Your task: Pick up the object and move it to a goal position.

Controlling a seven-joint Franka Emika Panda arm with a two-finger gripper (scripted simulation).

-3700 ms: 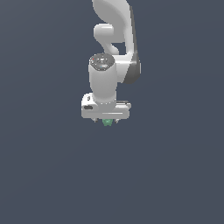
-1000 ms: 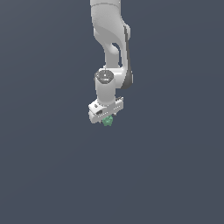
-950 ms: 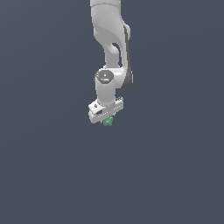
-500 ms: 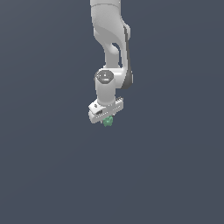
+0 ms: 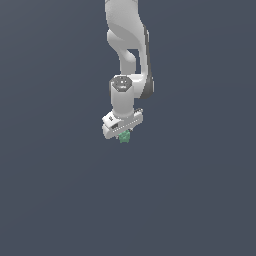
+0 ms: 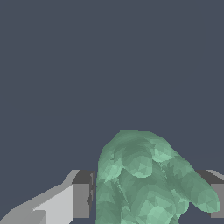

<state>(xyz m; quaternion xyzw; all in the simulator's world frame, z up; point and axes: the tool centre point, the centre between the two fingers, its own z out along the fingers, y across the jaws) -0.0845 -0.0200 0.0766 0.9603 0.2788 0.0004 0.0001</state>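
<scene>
The end effector is clamped on the green lump, which sits between its fingers and pokes out just beneath them. The lump is squeezed from both sides, probably so it cannot slip while carried toward the goal, which no marker shows.

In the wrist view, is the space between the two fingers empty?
No. The green object fills the space between the fingers, one showing on each side of it.
</scene>
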